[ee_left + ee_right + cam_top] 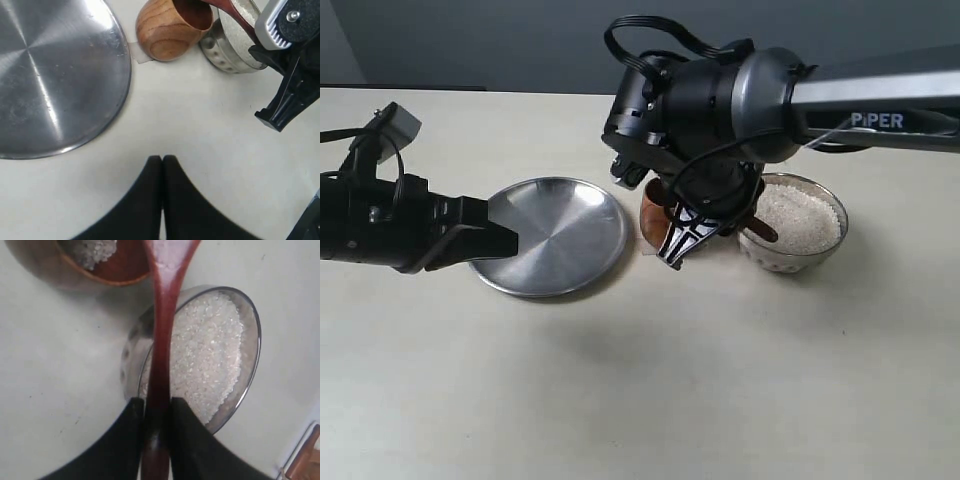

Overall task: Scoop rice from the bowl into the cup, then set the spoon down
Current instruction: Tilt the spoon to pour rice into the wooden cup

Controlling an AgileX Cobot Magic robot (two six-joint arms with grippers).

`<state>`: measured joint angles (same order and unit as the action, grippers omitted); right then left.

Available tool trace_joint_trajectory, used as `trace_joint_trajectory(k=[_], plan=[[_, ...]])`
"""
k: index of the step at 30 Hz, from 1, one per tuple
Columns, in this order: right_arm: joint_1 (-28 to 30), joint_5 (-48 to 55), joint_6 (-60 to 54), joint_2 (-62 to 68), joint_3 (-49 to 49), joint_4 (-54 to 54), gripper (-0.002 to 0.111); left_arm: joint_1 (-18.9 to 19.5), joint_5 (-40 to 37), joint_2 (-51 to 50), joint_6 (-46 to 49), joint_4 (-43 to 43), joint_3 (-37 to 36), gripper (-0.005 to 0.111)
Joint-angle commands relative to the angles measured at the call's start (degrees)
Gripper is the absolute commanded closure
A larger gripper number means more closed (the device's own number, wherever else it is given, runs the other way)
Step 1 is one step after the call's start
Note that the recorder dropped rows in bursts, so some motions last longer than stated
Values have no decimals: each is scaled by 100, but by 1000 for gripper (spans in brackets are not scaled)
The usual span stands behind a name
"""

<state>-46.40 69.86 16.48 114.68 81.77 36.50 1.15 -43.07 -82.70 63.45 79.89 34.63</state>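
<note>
Two fingers [125, 440] of the right gripper [156, 407] sit closest to its wrist camera, clamped on the handle of the spoon [162, 330]. Beyond them the handle runs over the bowl [252, 330], which is full of rice [210, 350]. Farther on, the spoon's head reaches the rim of the cup [122, 267], where some grains already lie (whether the head itself is loaded I cannot tell). So the step in hand looks like tipping a scoop into the cup. Next the wrist should roll over the cup's mouth, then carry the spoon clear to set it down. The left gripper [162, 160], jaws together, idles by the plate [50, 75].
</note>
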Motion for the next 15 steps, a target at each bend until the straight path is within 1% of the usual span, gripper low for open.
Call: trace_joint_trajectory(k=[1, 10, 15], plan=[[8, 10, 37, -41, 19, 12, 109, -23, -45, 5, 4, 49, 22, 106], [8, 10, 40, -127, 19, -100, 109, -23, -45, 5, -7, 46, 22, 106], [8, 10, 40, -127, -326, -75, 109, -23, -45, 5, -7, 46, 22, 106]])
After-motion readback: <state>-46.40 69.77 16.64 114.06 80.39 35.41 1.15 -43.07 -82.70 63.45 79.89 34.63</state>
